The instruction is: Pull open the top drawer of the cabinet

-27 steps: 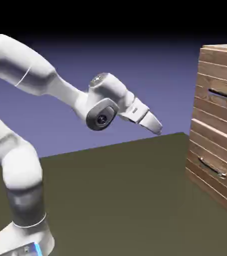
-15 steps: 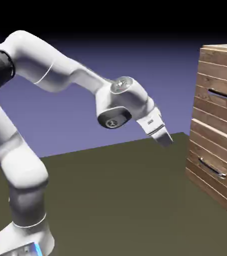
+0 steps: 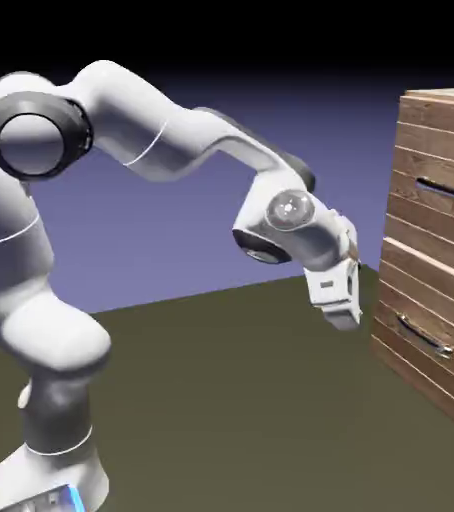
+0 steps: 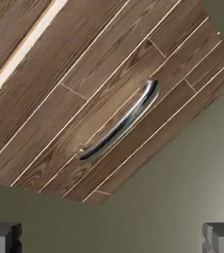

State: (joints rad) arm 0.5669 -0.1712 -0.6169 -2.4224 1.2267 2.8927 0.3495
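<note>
Nearest in the hand view, the gripper [image 4: 112, 237] is wide open, fingertips at about seven and five o'clock, holding nothing. Beyond them, the lower handle [image 4: 120, 122] slants across the middle, apart from the fingers, on the lower drawer [image 4: 50, 141]. In the exterior view, the arm [image 3: 186, 140] has reached further toward three o'clock since the earlier frames, its hand lower and pointing more steeply down. The cabinet [image 3: 436, 240] looks unchanged; its top drawer [image 3: 436, 160] remains shut, its bar handle [image 3: 449, 190] between one and two o'clock from the gripper.
</note>
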